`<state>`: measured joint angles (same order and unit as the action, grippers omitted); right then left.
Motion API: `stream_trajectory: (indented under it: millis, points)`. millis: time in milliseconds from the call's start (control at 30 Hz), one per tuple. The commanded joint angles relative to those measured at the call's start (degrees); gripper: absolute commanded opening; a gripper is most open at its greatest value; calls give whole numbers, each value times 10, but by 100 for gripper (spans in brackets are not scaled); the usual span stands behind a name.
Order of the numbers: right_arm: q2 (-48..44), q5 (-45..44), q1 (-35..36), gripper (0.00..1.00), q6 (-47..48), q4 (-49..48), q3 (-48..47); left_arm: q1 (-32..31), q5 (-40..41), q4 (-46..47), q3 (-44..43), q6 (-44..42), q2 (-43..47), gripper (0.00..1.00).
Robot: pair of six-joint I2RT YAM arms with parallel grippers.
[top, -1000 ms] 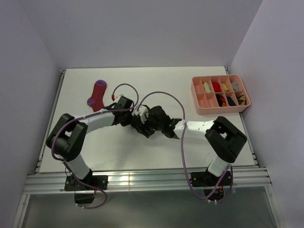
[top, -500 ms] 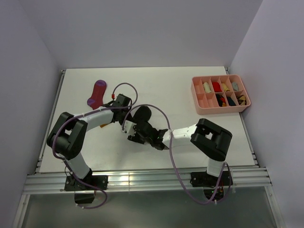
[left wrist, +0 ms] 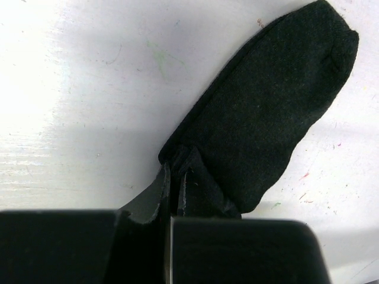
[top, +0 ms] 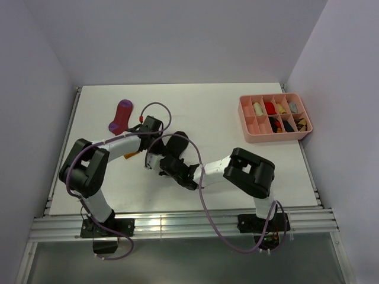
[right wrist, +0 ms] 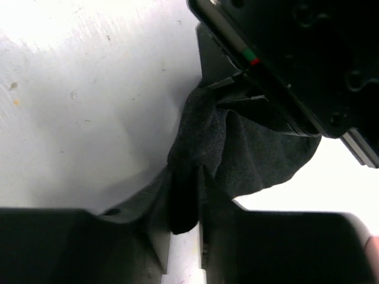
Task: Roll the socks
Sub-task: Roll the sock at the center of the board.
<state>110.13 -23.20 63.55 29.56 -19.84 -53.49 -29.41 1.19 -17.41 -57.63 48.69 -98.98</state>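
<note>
Black sock lay largely unrolled, left gripper pinched on one end, right gripper clamped on a fold; magenta sock lay apart.

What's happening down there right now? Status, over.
Left gripper shut on black sock edge. Right gripper pinching same sock. Magenta sock untouched, far left; pink tray far right.

Overhead; two close-ups on black sock
</note>
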Motion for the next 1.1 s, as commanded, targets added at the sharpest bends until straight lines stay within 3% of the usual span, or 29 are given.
stream_trajectory:
  millis: [0, 33, 67, 200, 433, 600, 800, 1067]
  points:
    - [20, -3, 3, 15, -1, 11, -4, 0, -26, -20, -8, -19, -10, 0]
    - [10, 8, 3, 4, -10, 15, -3, 0, -31, -13, -4, -23, -9, 0]
    - [5, 19, 2, 0, -15, 30, -4, 1, -36, -10, -1, -23, -7, 0]
    - [-26, 137, -14, 0, -56, 93, -17, 10, -33, 13, 14, -17, 21, 9]
    - [-60, 335, -94, 0, -118, 212, -62, 22, 5, 48, 52, 13, 84, 42]
    - [-43, 474, -153, 0, -143, 289, -114, 29, 38, 75, 97, 46, 137, 44]
    - [7, 626, -201, 0, -180, 345, -173, 32, 57, 127, 160, 83, 197, 55]
    - [80, 709, -257, 0, -216, 379, -231, 31, 12, 206, 219, 102, 205, 56]
